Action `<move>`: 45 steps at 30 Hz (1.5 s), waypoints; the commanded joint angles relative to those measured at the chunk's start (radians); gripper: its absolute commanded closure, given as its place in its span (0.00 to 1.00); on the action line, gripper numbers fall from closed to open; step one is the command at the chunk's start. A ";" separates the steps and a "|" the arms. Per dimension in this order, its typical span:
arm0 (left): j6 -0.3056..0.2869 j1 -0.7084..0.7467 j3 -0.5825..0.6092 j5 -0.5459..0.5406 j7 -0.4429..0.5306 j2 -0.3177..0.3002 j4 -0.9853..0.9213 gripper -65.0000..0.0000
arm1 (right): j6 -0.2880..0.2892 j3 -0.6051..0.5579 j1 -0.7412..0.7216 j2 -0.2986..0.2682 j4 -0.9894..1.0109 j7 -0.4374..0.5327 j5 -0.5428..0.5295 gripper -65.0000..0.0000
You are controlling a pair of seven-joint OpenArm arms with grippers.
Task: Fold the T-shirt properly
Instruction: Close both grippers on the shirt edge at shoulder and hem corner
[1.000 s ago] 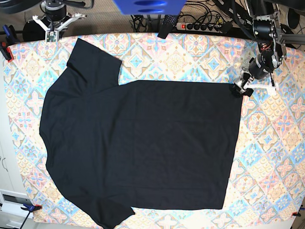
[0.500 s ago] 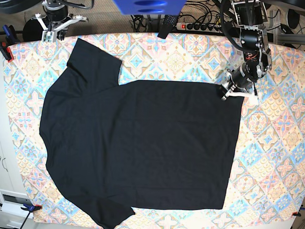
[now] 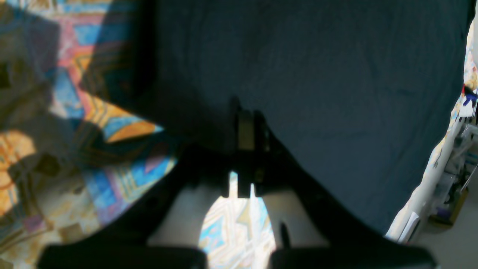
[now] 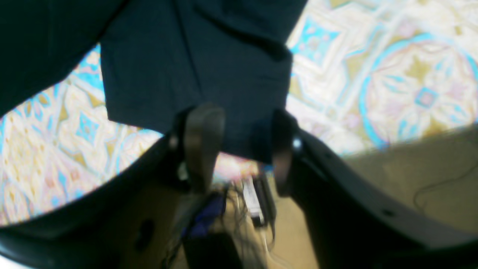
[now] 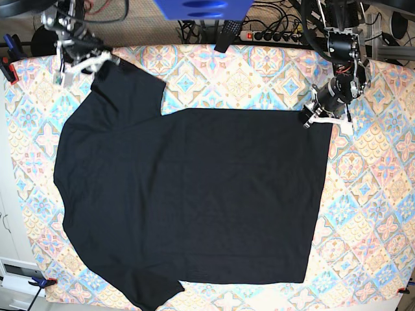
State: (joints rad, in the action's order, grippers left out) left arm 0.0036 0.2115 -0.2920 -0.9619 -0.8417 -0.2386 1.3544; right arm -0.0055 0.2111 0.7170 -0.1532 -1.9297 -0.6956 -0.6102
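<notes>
The black T-shirt [image 5: 194,194] lies spread flat on the patterned tablecloth [image 5: 376,194], neck side to the left and hem to the right. My left gripper [image 5: 312,118] is at the hem's far right corner. In the left wrist view its jaws stand together [image 3: 246,127] on the shirt's edge [image 3: 336,74]. My right gripper [image 5: 97,65] is at the tip of the far sleeve. In the right wrist view it [image 4: 242,149] is open, with the sleeve's hem [image 4: 194,56] lying between the two fingers [image 4: 203,145].
A power strip [image 5: 272,35] and cables lie behind the table's back edge. A blue object [image 5: 201,8] hangs at the top centre. Clamps hold the cloth at the left edge [image 5: 8,68] and the near left corner [image 5: 42,282].
My right gripper has come from behind the table's back edge down onto the sleeve tip. My left gripper has shifted left onto the hem corner and stayed there.
</notes>
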 commanded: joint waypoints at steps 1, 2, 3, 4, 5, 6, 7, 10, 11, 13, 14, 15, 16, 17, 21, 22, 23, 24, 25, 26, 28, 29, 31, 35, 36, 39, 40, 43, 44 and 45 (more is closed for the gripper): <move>0.000 -0.002 -0.006 -0.001 0.002 -0.017 0.017 0.98 | 0.008 0.007 -0.015 -0.010 -0.014 0.011 -0.007 0.58; 0.000 -0.002 -0.006 -0.001 0.002 -0.017 0.017 0.98 | 0.008 0.014 -0.026 -0.010 -0.007 0.004 -0.007 0.57; 0.000 -0.002 -0.006 -0.001 0.002 -0.017 0.017 0.98 | 0.008 0.024 -0.032 -0.010 0.000 0.003 -0.007 0.57; 0.000 -0.002 -0.006 -0.001 0.002 -0.017 0.017 0.98 | 0.008 0.035 -0.041 -0.010 0.009 0.003 -0.007 0.57; 0.000 -0.002 -0.006 -0.001 0.002 -0.017 0.017 0.98 | 0.008 0.041 -0.053 -0.010 0.019 0.003 -0.007 0.57; 0.000 -0.002 -0.006 -0.001 0.002 -0.018 0.017 0.98 | 0.008 0.047 -0.061 -0.010 0.028 0.003 -0.007 0.57; 0.000 -0.002 -0.006 -0.001 0.002 -0.018 0.017 0.98 | 0.008 0.054 -0.067 -0.010 0.043 0.003 -0.007 0.57; 0.000 -0.002 -0.006 -0.001 0.002 -0.020 0.017 0.98 | 0.009 0.057 -0.069 -0.010 0.094 0.003 -0.007 0.57; 0.000 -0.002 -0.006 -0.001 0.002 -0.020 0.017 0.98 | 0.009 0.057 -0.069 -0.010 0.112 0.003 -0.007 0.57; 0.000 -0.004 -0.006 -0.001 0.002 -0.018 0.017 0.98 | 0.009 0.057 -0.072 -0.010 0.144 0.003 -0.007 0.56; 0.000 -0.004 -0.006 -0.001 0.002 -0.017 0.017 0.98 | 0.009 0.055 -0.083 -0.010 0.160 0.003 -0.009 0.55; 0.000 -0.004 -0.006 -0.001 0.000 -0.017 0.017 0.98 | 0.009 0.055 -0.090 -0.010 0.178 0.003 -0.009 0.52; 0.000 -0.004 -0.006 -0.001 0.000 -0.017 0.017 0.98 | 0.009 0.055 -0.096 -0.010 0.194 0.003 -0.009 0.48; 0.000 -0.004 -0.006 -0.001 0.000 -0.017 0.017 0.98 | 0.009 0.055 -0.098 -0.010 0.204 0.003 -0.009 0.45; 0.000 -0.005 -0.006 -0.001 0.000 -0.015 0.017 0.98 | 0.009 0.055 -0.102 -0.010 0.238 0.003 -0.009 0.39; 0.000 -0.007 -0.006 -0.001 0.000 -0.015 0.017 0.98 | 0.011 0.055 -0.102 -0.010 0.247 0.003 -0.009 0.39; 0.000 -0.007 -0.006 -0.001 0.000 -0.015 0.017 0.98 | 0.011 0.050 -0.102 -0.010 0.255 0.003 -0.009 0.39; 0.000 -0.007 -0.006 -0.001 0.000 -0.015 0.017 0.98 | 0.011 0.050 -0.102 -0.010 0.266 0.003 -0.009 0.39; 0.000 -0.007 -0.006 -0.001 0.000 -0.015 0.017 0.98 | 0.011 0.050 -0.102 -0.010 0.276 0.003 -0.009 0.39; 0.000 -0.007 -0.006 -0.001 0.000 -0.015 0.017 0.98 | 0.011 0.050 -0.102 -0.010 0.286 0.003 -0.009 0.39; 0.000 -0.007 -0.006 -0.001 0.000 -0.015 0.017 0.98 | 0.011 0.047 -0.102 -0.010 0.303 0.003 -0.009 0.39; 0.000 -0.007 -0.006 -0.001 0.000 -0.015 0.017 0.98 | 0.011 0.046 -0.102 -0.010 0.307 0.003 -0.009 0.39; 0.000 -0.008 -0.006 -0.001 0.000 -0.015 0.017 0.98 | 0.048 0.046 -0.102 -0.006 0.309 0.003 -0.010 0.39; 0.000 -0.008 -0.006 -0.001 0.000 -0.015 0.017 0.98 | 0.155 0.044 -0.102 -0.003 0.310 0.001 -0.010 0.42; 0.000 -0.008 -0.006 -0.001 0.000 -0.015 0.017 0.98 | 0.157 0.043 -0.102 0.000 0.310 0.001 -0.010 0.43; 0.000 -0.008 -0.006 -0.001 0.000 -0.015 0.017 0.98 | 0.157 0.012 -0.102 0.013 0.306 0.001 -0.010 0.44; 0.000 -0.008 -0.006 -0.001 0.000 -0.015 0.017 0.98 | 0.157 -0.002 -0.101 0.013 0.306 0.001 -0.010 0.44; 0.000 -0.008 -0.006 -0.001 0.000 -0.014 0.017 0.98 | 0.157 -0.048 -0.101 0.014 0.306 0.001 -0.010 0.44; 0.000 -0.008 -0.006 -0.001 0.000 -0.014 0.017 0.98 | 0.157 -0.062 -0.101 0.016 0.306 0.001 -0.010 0.44; 0.000 -0.008 -0.006 -0.001 0.000 -0.014 0.017 0.98 | 0.157 -0.071 -0.101 0.016 0.306 0.001 -0.010 0.44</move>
State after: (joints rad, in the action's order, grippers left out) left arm 0.0036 0.2108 -0.2924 -0.9649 -0.8455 -0.2440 1.3548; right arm 0.1341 0.1543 0.6064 -0.1444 -1.6253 -0.6319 -0.6025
